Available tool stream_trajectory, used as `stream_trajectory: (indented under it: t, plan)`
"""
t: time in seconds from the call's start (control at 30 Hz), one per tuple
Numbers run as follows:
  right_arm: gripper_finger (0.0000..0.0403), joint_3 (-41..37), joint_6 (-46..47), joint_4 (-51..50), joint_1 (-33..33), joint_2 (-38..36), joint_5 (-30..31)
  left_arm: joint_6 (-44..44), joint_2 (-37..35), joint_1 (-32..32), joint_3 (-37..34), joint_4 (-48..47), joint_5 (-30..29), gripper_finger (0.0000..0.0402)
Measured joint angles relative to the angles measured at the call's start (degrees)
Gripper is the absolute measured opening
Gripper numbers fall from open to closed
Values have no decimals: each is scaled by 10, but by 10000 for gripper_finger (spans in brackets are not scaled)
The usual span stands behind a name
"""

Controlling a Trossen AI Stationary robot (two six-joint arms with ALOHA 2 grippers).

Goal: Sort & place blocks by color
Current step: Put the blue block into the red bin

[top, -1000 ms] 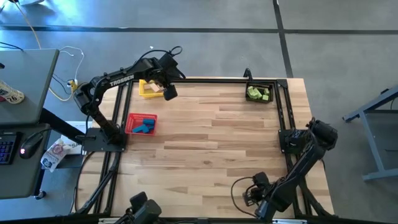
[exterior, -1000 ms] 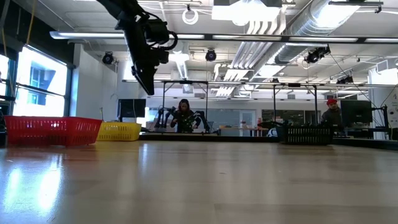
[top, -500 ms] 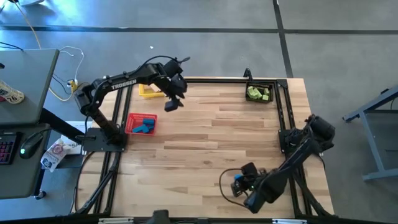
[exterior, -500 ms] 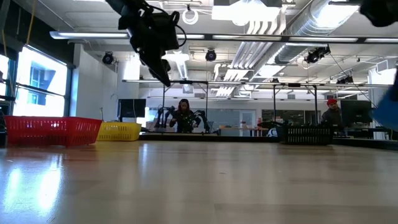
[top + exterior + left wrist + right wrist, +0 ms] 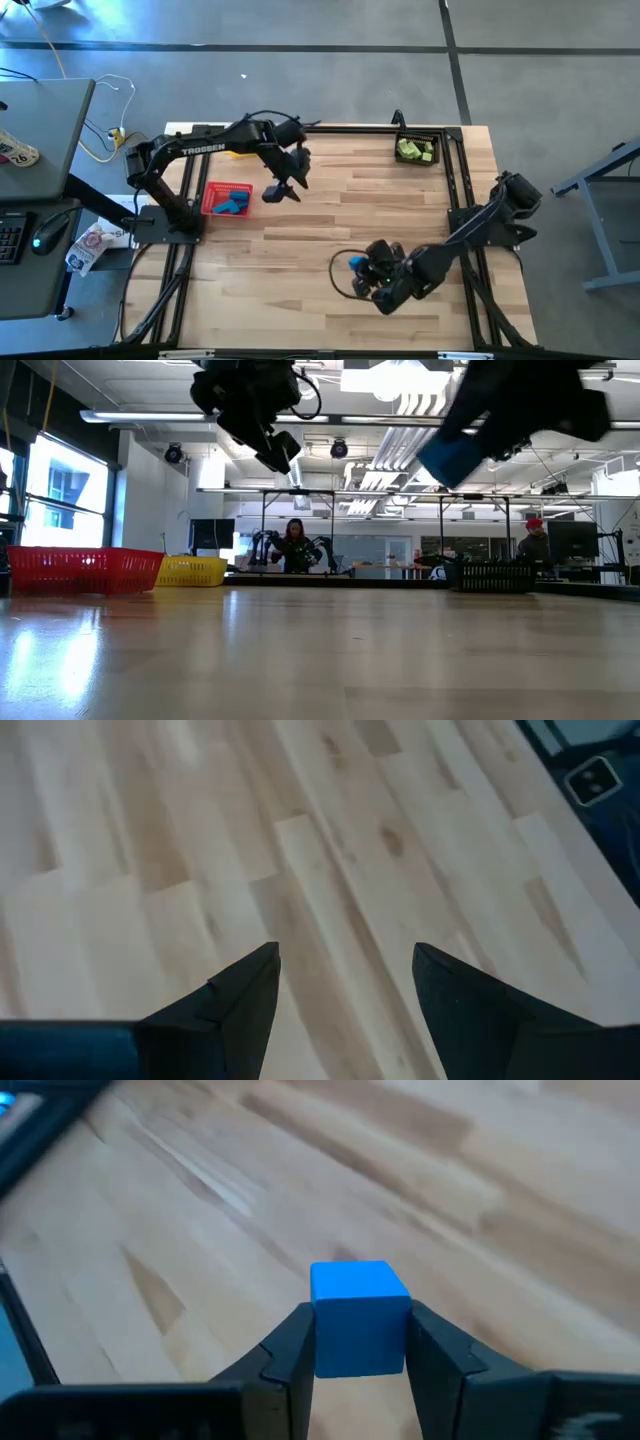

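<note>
My right gripper [image 5: 362,270] hangs over the near middle of the table, shut on a blue cube [image 5: 358,1315], which shows high above the table in the low view [image 5: 452,458]. My left gripper [image 5: 276,190] is open and holds nothing; it hovers over bare wood [image 5: 345,990] just right of the red basket [image 5: 228,199]. That basket holds blue blocks [image 5: 232,206]. Light green blocks [image 5: 414,150] lie in the black basket [image 5: 437,160] at the far right corner. No tan blocks show. My right gripper pinches the blue cube by two opposite side faces [image 5: 318,1330], one finger on each. The cube's front and top faces show between the fingers [image 5: 290,1350]. It is lifted clear of the table, well above it.
The yellow basket [image 5: 192,570] stands at the far left, beyond the red one [image 5: 80,570]; the left arm covers it in the high view. A black rail frame [image 5: 458,185] runs along the table's sides. Bare wood [image 5: 380,200] lies between the two grippers. People sit in the room behind.
My left gripper has swung from above the yellow basket toward the near edge, out over the table beside the red basket. My right gripper, carrying the blue cube, has travelled from the near edge toward the left and farther in over the table.
</note>
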Motion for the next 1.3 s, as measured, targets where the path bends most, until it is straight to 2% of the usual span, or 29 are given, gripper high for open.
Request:
stream_trajectory:
  t: [0.33,0.67,0.73,0.93,1.03,1.13,1.3]
  plan:
    - [103,0,-265,159,-60,-16,35,-13,0,-72,0,15,52,213]
    - [103,0,-422,269,-79,-16,46,-39,0,-127,0,17,48,213]
    - [103,0,-456,295,-79,-16,46,-54,0,-136,0,18,24,213]
    - [103,0,-541,325,-78,-33,50,-131,0,-174,0,41,-136,213]
    - [103,0,-579,324,-78,-42,55,-169,0,-196,0,80,-195,213]
    - [103,0,-606,322,-78,-47,51,-176,0,-215,0,119,-220,213]
    - [103,0,-631,308,-79,-51,50,-176,0,-235,0,155,-215,213]
